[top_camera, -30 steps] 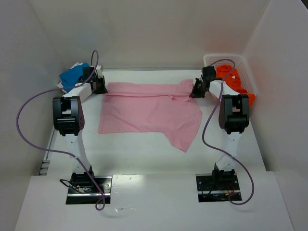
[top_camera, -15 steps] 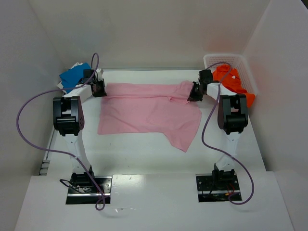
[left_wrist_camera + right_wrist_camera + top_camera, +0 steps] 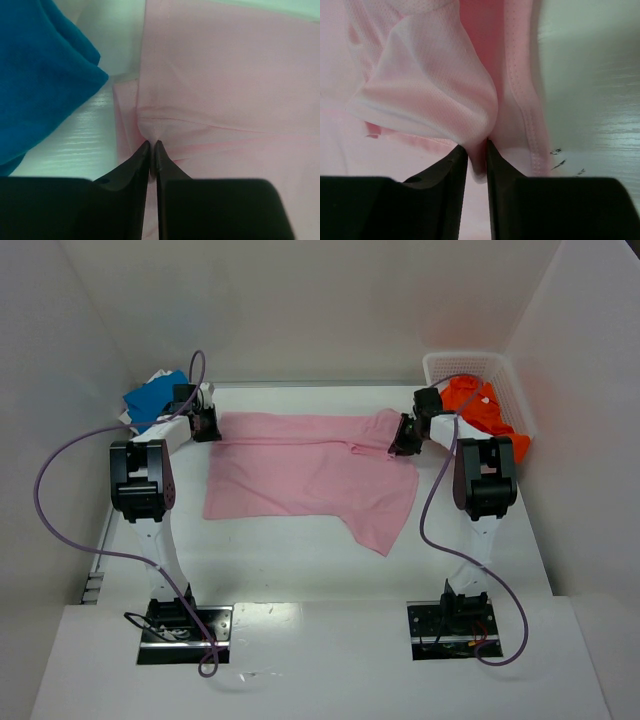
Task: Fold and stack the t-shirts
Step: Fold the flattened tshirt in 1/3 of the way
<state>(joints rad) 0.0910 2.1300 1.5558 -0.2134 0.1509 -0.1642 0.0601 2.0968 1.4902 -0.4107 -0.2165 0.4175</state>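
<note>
Left gripper point(image 3: 151, 145): jaws nearly together, pinching the pink t-shirt point(image 3: 310, 475) at its 10 o'clock corner. Right gripper point(image 3: 476, 147): clamped on a fold at the 2 o'clock corner. Shirt lies spread across the worktop point(image 3: 300, 570), one flap trailing toward 5 o'clock. Judged light, limp, crease-prone; best taken at hems or corners, both sides together.
</note>
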